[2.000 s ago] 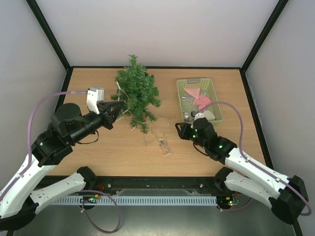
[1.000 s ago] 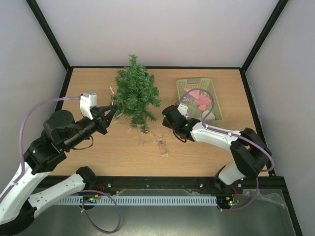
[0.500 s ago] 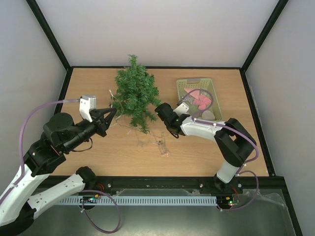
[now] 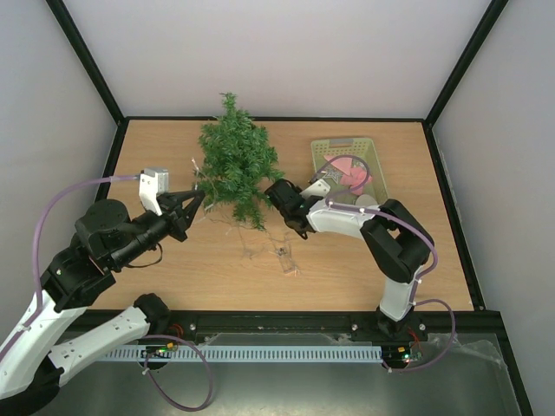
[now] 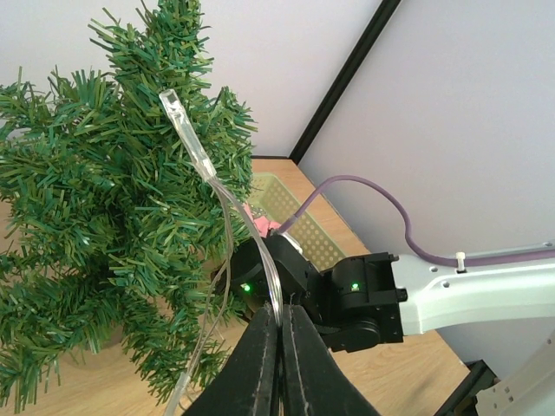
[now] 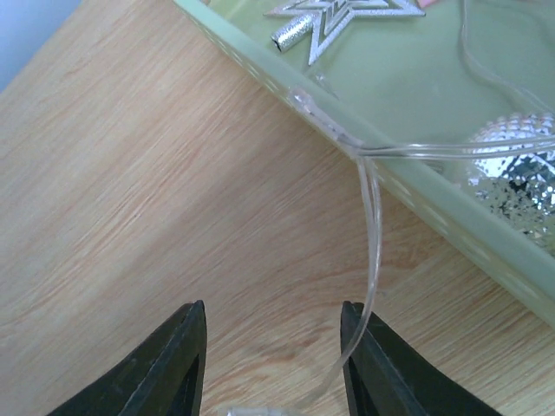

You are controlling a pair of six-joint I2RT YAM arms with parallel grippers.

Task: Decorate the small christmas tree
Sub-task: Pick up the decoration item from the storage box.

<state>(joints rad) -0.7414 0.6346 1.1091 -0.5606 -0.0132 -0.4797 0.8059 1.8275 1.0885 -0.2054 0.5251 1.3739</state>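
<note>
Pale walls boxed in a wooden table (image 4: 156, 147), and the small christmas tree (image 4: 236, 169) sat at its far middle, tip toward the far wall. A clear light string (image 5: 201, 156) lay against its left branches, one bulb poking up. The left gripper (image 5: 279, 334) was pinched tight on that strand just left of the tree. Just right of the lower branches the right gripper (image 6: 273, 347) stood half spread, clamping nothing. A clear strand passed close by one of its fingers and crossed the rim of the pale green basket (image 6: 416, 208) farther right. Draping looked like the step in hand. Doing it well would mean lifting the strand over the needles with slack, lest a taut pull drag the basket or tip the tree.
</note>
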